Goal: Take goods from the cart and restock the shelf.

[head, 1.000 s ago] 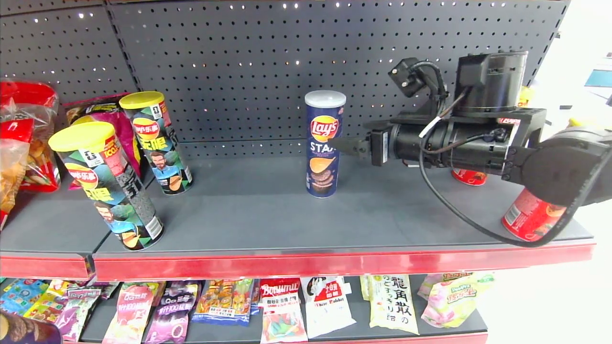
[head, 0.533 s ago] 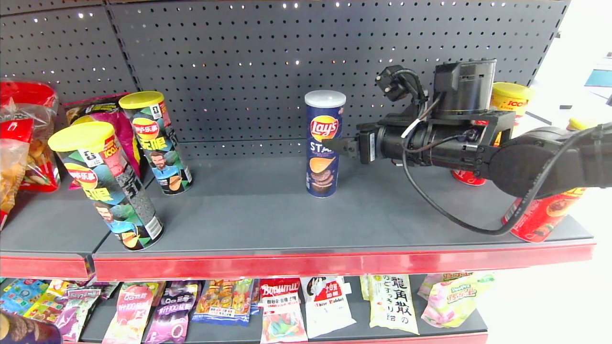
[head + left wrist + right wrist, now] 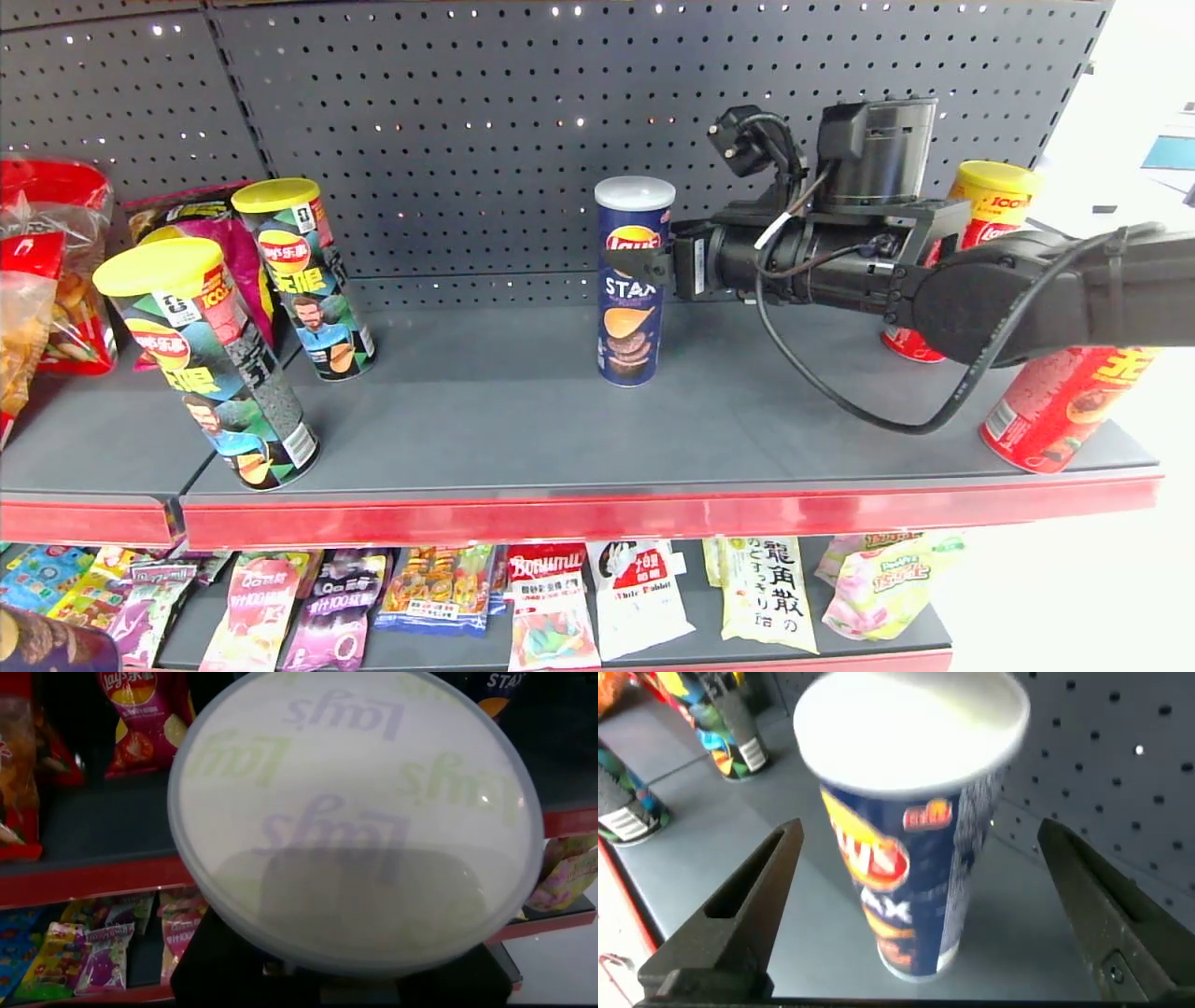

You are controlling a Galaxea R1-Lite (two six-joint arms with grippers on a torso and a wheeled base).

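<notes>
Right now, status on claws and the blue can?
Right claw open, fingers flanking upright blue chip can on shelf. Left wrist camera: translucent can lid up close, grip unclear. Nothing blocking.

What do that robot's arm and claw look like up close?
The right arm is matte black with rounded links, a cylindrical housing on top, a small camera and a looping black cable. The right gripper has two dark, wedge-shaped fingers.

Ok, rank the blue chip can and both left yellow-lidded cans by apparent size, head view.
1. front yellow-lidded can, though nearest the camera.
2-3. rear yellow-lidded can and blue chip can look about alike; unranked.
</notes>
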